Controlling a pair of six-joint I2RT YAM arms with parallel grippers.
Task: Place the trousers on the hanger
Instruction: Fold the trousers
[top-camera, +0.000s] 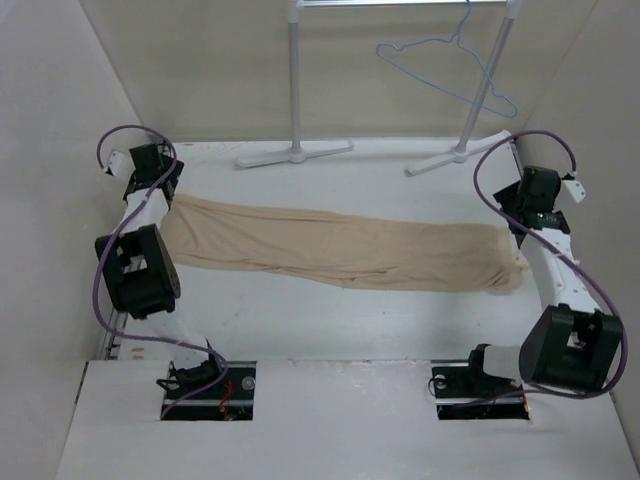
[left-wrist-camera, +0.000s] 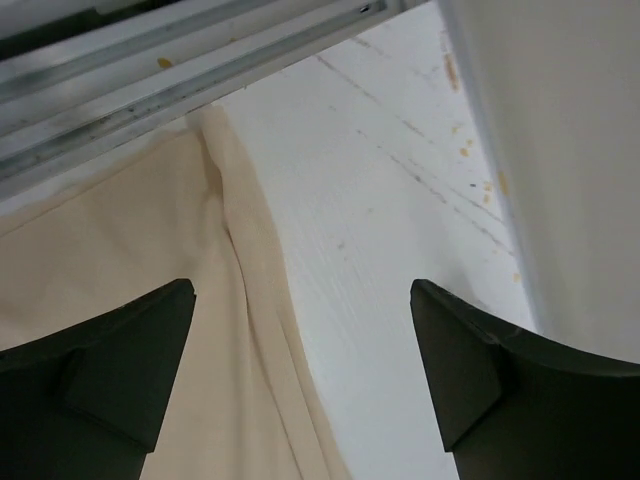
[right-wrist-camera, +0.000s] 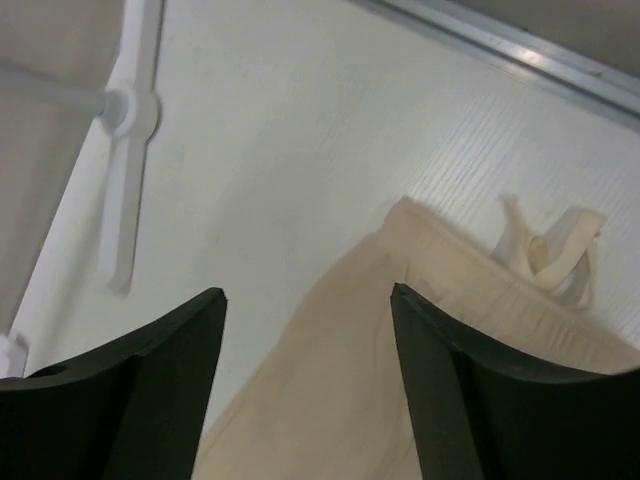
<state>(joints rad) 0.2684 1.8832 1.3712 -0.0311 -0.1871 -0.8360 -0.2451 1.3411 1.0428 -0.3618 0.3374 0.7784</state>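
The beige trousers (top-camera: 340, 250) lie flat and stretched across the table from left to right. A light-blue wire hanger (top-camera: 450, 62) hangs on the white rack at the back. My left gripper (top-camera: 168, 188) hovers over the trousers' left end. In the left wrist view it (left-wrist-camera: 303, 300) is open, with the fabric edge (left-wrist-camera: 130, 260) below and nothing between its fingers. My right gripper (top-camera: 512, 222) is above the right end. In the right wrist view it (right-wrist-camera: 308, 295) is open over the waistband (right-wrist-camera: 420, 330), beside a pale drawstring (right-wrist-camera: 550, 255).
The white garment rack stands at the back on two flat feet (top-camera: 295, 153) (top-camera: 455, 158), one of which shows in the right wrist view (right-wrist-camera: 125, 150). Walls close in on both sides. A metal rail (left-wrist-camera: 150, 70) runs along the table's left edge.
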